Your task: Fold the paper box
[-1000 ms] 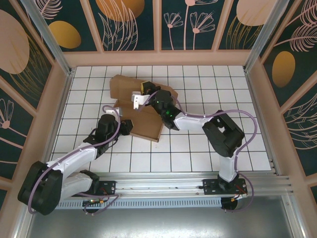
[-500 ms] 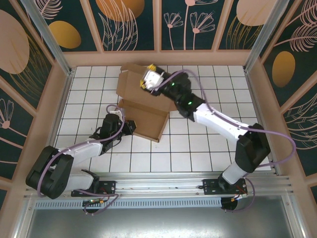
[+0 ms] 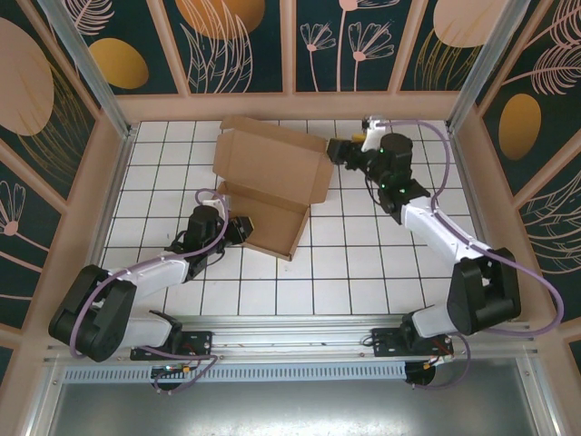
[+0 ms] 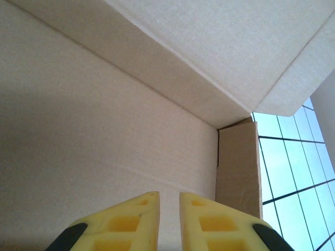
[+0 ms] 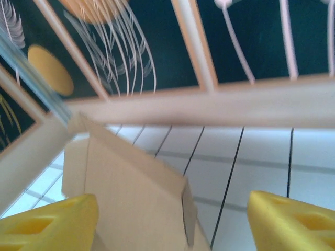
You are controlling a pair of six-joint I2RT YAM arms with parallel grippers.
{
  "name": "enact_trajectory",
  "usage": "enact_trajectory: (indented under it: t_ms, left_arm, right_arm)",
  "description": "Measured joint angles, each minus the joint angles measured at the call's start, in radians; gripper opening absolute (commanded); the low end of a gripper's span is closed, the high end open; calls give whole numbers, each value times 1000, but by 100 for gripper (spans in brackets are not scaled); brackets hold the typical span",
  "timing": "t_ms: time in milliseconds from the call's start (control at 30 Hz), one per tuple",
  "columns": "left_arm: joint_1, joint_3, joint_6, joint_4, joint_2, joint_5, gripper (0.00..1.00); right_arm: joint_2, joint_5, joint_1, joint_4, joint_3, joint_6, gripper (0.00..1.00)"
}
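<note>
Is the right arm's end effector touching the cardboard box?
Cannot tell. From the top camera the right end effector sits at the paper box's right edge; no gap or contact shows plainly.

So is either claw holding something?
Right gripper: nothing, jaws open. Left gripper: nearly closed at the near-left edge of the paper box; grip cannot be told.
</note>
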Motion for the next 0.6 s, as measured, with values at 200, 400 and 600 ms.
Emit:
enact_trajectory:
  t_ms: [200, 400, 600]
  left_arm:
    - [0, 3, 0, 4, -2, 3, 18]
    - [0, 3, 7, 7, -1, 3, 18]
    - [0, 3, 18, 7, -1, 3, 18]
  right_arm:
    - [121, -103, -13, 61, -61, 37, 76]
    - [166, -232, -86, 140, -140, 39, 67]
    - [247, -391, -104, 164, -121, 37, 58]
